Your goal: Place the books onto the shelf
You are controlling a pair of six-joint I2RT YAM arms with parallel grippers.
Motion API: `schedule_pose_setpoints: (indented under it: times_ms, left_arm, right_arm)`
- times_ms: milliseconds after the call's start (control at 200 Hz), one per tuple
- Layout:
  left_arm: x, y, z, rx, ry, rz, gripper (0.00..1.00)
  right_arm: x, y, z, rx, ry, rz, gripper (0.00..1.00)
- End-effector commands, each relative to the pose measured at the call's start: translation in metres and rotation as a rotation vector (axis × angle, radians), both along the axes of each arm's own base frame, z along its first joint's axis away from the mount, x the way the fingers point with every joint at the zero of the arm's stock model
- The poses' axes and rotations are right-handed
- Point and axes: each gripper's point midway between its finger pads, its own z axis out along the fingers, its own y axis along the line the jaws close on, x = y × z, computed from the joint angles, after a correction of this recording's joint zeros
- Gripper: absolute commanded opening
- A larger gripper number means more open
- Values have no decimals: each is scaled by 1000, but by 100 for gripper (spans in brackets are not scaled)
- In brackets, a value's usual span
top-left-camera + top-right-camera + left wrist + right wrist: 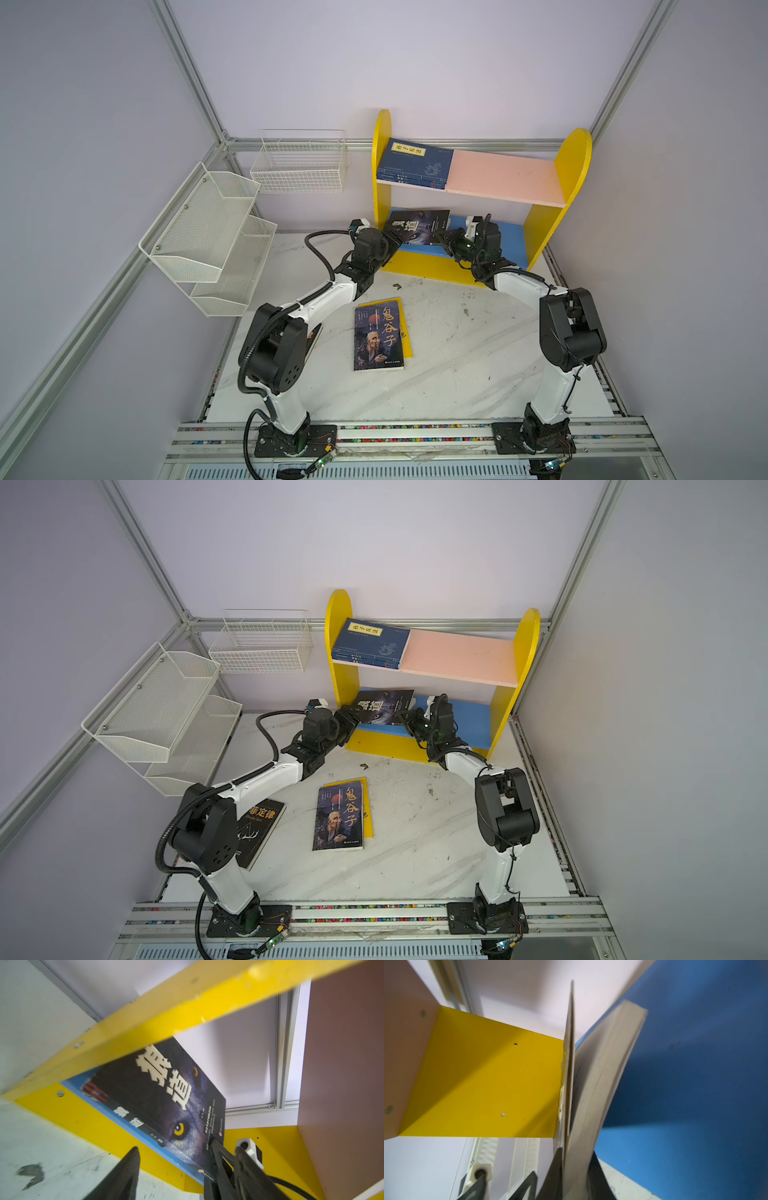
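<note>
Black wolf book [417,226] tilted on shelf [575,166], blue lower board [508,239], left end. Right end effector [575,1157] clamped on its near-right corner; left end effector [392,243] spread wide, empty, beside. Risk: pages bowing, book flops off near edge.

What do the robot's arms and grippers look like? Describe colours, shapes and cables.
The left arm and right arm have white link shells and bulky black joints. A ribbed black hose runs along the left arm. The left gripper and right gripper have tapered black fingers.
</note>
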Motion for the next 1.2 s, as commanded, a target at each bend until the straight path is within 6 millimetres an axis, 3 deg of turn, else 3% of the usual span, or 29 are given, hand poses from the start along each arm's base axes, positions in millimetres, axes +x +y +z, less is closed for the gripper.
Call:
schedule_pose_setpoints:
  times_ms: [0,200,375,530,670,905,1020,1195]
  left_arm:
    - [-18,44,0,29,26,96,74]
    - [-37,85,6,137,20,160,79]
    - [-42,104,0,151,31,198,80]
    - [-42,104,-4,154,43,190,80]
    - [-38,102,-7,151,50,178,80]
    - [-36,99,-12,147,63,167,80]
    - [-35,98,-17,146,73,162,80]
    - [-35,98,-21,147,82,156,81]
  right_arm:
    - [-1,8,6,-81,-38,98,17]
    - [7,7,3,-116,-49,87,17]
    - [8,3,2,-60,-53,34,17]
    - [3,1,8,-3,-66,-2,18]
    - [-1,10,2,6,-64,-3,20]
    - [2,6,-1,14,-76,-56,21]
    - [7,7,-5,-19,-73,-48,30]
    - [9,-3,-4,-162,-75,-75,61]
